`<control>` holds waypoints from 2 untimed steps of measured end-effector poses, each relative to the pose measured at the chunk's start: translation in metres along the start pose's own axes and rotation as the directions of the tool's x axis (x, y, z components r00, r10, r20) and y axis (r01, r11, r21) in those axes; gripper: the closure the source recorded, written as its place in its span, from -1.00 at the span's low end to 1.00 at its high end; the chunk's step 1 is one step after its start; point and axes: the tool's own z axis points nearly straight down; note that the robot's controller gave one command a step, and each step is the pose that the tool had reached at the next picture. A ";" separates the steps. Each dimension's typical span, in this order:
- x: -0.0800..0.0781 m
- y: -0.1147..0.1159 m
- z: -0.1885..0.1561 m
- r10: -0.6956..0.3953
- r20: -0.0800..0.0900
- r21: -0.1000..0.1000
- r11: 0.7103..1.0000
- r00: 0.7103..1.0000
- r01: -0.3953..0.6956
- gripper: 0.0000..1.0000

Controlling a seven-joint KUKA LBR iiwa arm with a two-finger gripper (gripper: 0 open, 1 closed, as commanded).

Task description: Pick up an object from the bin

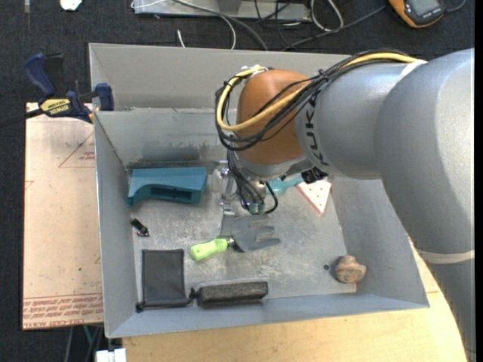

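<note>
My gripper (240, 196) hangs over the middle of the bin, under the arm's orange cover. Just below it in the view lies a small tool with a light green handle (208, 249) and a flat grey head (254, 238); the head is the part nearest the gripper. A teal plastic piece (167, 185) lies to the gripper's left by the back wall. A white triangular thing with red marks (318, 194) lies to its right, partly hidden by the arm.
A dark grey rectangular pad (162, 276) and a dark bar (231, 292) lie along the front wall. A small black bit (139, 227) sits by the left wall, and a brownish stone-like lump (349, 269) at the front right. The arm covers the bin's back right.
</note>
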 end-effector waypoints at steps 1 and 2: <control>0.016 -0.026 0.028 -0.119 0.000 -0.002 0.993 0.993 0.119 -1.00; 0.017 -0.037 -0.019 -0.117 0.000 -0.002 0.993 0.993 0.117 -1.00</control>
